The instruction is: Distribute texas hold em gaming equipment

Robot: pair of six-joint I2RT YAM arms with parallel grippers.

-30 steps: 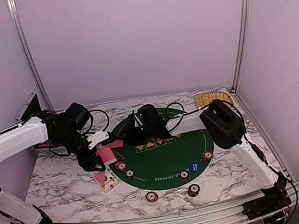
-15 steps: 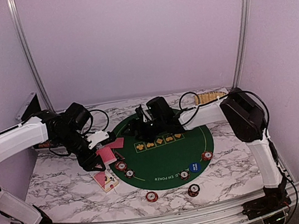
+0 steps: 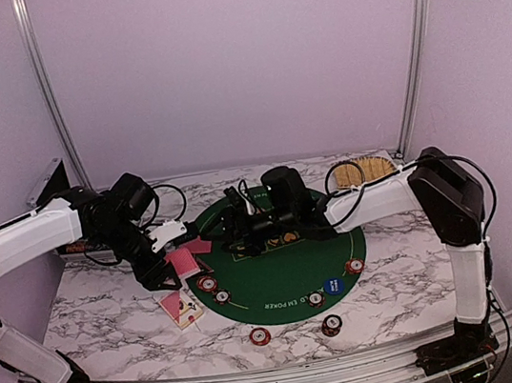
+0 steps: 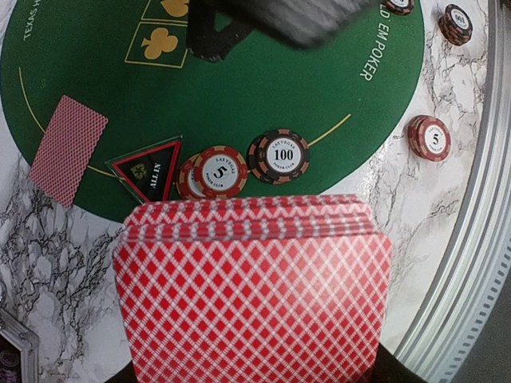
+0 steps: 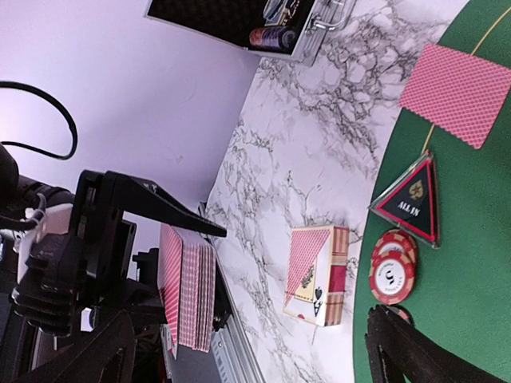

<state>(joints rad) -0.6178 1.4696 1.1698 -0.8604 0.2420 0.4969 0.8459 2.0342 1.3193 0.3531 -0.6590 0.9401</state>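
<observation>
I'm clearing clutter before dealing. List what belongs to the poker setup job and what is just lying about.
Job: card deck, loose card, chip stacks, ALL IN marker, blue button.
Lying about: green mat, straw tray, card box, metal case.

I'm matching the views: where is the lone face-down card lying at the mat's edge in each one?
Top external: card at the mat's left edge.
Left wrist: far left, on the mat's edge.
Right wrist: upper right corner.
Shared landmark: the red 5 chip near it.
</observation>
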